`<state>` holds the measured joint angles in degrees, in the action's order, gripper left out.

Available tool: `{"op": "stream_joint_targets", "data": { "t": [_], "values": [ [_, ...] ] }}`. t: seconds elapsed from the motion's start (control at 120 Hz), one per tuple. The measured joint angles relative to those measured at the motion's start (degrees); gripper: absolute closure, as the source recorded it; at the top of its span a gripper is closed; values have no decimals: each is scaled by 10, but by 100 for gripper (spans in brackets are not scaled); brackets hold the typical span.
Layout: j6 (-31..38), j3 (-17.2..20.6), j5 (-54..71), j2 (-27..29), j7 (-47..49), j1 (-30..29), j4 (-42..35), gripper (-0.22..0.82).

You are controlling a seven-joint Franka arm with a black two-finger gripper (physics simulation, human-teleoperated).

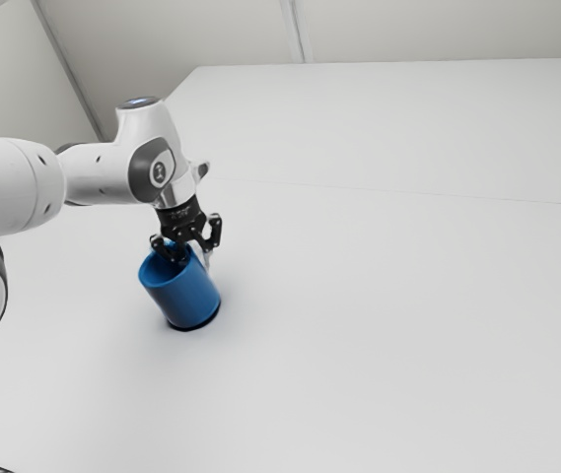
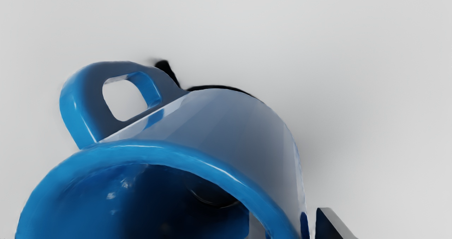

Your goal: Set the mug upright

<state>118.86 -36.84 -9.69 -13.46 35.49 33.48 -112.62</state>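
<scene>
The blue mug (image 1: 186, 296) is at the table's left part in the exterior view, its mouth facing up and toward the exterior view's upper left, its base low against the tabletop. Whether the base lies flat I cannot tell. My gripper (image 1: 193, 258) is at the rim, with its fingers apart. In the wrist view the mug (image 2: 226, 126) shows its mouth and its handle, which sticks out from the side. The gripper (image 2: 287, 228) straddles the wall there: one finger inside the mouth, the other outside with a thin gap to the wall.
A white tabletop (image 1: 388, 325) extends around the mug toward the exterior view's right. Behind it stands a pale panel (image 1: 388, 123), and the arm comes in from the exterior view's left.
</scene>
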Motion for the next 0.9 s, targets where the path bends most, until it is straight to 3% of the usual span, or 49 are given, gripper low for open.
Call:
{"op": "stream_joint_targets", "data": {
  "t": [0.175,0.408,0.458,0.675,0.9],
  "values": [
    [-17,0,1,2,17,1,27,21],
    [-70,11,26,38,28,0,64,7],
    [-89,37,39,56,25,-17,70,6],
    [-139,204,120,123,-42,-186,90,2],
    [-193,226,145,146,-149,-231,171,1]
  ]
}}
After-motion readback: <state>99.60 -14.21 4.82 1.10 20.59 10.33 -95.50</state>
